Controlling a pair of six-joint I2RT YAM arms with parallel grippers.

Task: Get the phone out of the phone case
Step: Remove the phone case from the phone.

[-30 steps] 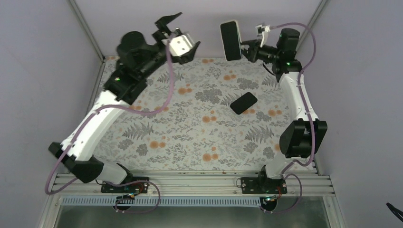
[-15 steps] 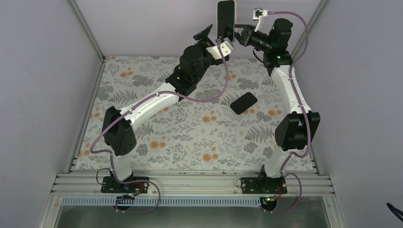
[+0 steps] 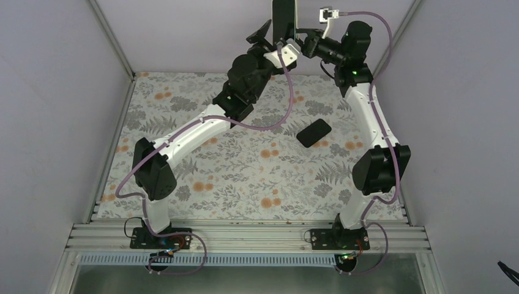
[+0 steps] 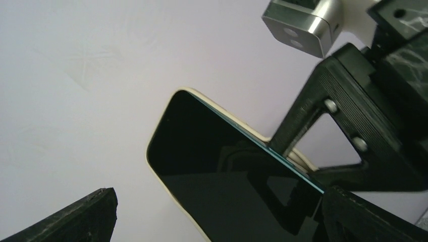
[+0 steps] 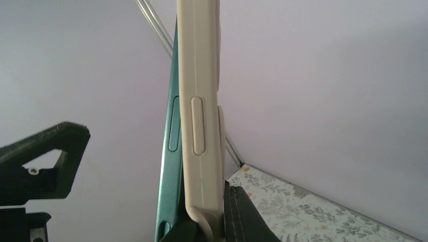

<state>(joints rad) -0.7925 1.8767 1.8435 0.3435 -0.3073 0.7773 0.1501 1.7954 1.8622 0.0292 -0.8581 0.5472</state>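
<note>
High above the far edge of the floral table (image 3: 245, 165), our right gripper (image 5: 212, 222) pinches the cream phone case (image 5: 199, 101) at its lower end; our left gripper (image 4: 217, 217) is spread around the teal phone (image 5: 169, 131); we judge the glass slick, stiff and fragile and the case pliant; take the phone's long edges.

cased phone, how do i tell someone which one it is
Look above the far edge of the table, where the right gripper holds a phone upright in the air. It wears a cream case; the other phone lies flat on the table, all black.
</note>
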